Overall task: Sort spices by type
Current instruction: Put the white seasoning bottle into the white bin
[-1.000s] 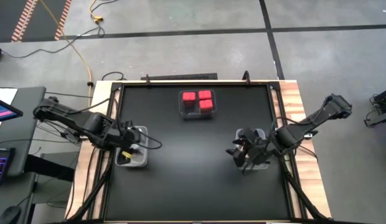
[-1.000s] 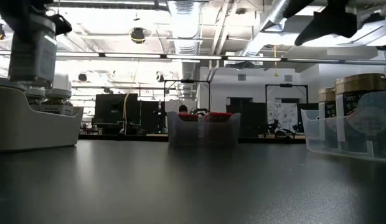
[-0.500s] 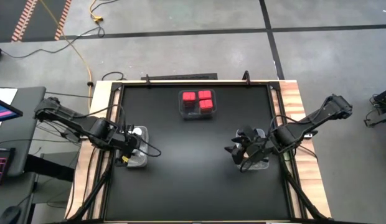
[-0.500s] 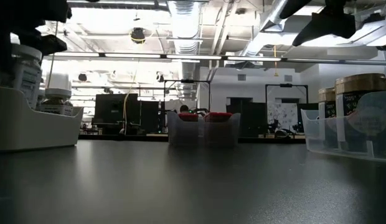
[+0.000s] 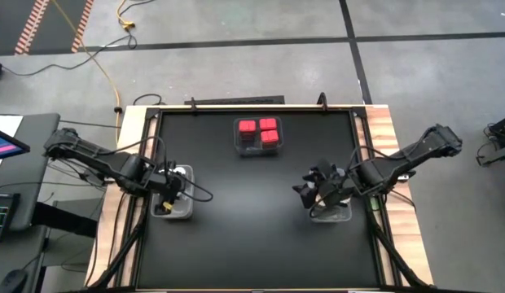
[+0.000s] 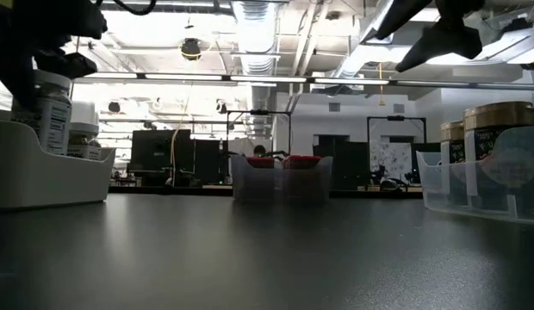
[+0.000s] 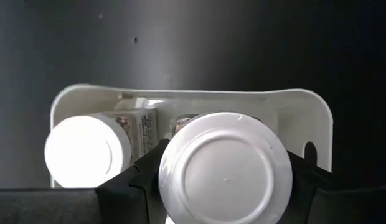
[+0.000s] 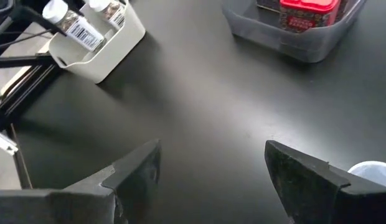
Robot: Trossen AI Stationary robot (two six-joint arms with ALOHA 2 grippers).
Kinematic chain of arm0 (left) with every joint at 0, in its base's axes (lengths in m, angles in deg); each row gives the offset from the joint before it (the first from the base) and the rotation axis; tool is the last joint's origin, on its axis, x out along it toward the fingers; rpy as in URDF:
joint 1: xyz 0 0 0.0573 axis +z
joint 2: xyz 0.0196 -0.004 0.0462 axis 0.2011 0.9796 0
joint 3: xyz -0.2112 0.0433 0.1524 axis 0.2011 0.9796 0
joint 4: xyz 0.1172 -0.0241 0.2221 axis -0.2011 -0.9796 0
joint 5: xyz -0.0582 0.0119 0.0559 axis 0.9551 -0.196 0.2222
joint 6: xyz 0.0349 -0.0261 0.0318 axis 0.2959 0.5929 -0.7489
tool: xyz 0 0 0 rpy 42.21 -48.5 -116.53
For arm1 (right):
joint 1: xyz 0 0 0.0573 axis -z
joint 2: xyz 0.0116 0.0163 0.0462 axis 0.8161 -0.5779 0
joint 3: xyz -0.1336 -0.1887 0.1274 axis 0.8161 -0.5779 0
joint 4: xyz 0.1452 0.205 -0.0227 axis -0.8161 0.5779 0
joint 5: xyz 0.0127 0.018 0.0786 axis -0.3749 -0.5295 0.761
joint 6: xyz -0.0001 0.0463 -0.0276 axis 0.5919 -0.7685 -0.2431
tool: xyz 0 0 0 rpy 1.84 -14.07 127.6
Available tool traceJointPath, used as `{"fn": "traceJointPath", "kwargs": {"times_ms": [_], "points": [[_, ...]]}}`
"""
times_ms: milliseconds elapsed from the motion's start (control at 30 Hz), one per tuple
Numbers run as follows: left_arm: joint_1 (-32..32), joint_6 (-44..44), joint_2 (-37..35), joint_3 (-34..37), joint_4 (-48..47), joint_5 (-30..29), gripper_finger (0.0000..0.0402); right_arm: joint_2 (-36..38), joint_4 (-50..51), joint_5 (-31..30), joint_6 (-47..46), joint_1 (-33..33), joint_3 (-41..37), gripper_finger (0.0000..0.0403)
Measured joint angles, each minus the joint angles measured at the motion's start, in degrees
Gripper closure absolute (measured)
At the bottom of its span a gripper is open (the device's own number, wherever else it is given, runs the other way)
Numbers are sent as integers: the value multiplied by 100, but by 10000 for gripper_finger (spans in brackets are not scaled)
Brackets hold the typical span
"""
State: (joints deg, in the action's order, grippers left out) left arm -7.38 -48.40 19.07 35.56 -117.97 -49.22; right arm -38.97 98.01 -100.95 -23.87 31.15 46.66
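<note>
Three red tins (image 5: 258, 130) were grouped in the far bin (image 5: 258, 148). The left end effector (image 5: 166, 198) was clamped on a white-capped jar (image 7: 225, 168) in the white bin (image 7: 317, 124). The right end effector (image 8: 211, 168), jaws apart, was empty; sorting was judged nearly complete.

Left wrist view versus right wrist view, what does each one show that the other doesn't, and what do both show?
Only the left wrist view shows the left gripper shut on a white-capped jar seen cap-on, over the white bin. Only the right wrist view shows the open right gripper, the clear bin holding a red tin, and bare black table. Both show the white bin and white-capped jars in it.
</note>
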Motion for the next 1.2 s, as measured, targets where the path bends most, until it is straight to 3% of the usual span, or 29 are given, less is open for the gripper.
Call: {"fn": "traceJointPath", "kwargs": {"times_ms": [200,667,1200], "points": [[-70,519,-2,330,154,124,208,0,-4,0,0,84,0,90],[-103,733,-2,948,823,-20,208,0,-4,-2,17,82,0,90],[-103,526,0,975,842,-430,185,0,-8,-2,12,82,0,90]]}}
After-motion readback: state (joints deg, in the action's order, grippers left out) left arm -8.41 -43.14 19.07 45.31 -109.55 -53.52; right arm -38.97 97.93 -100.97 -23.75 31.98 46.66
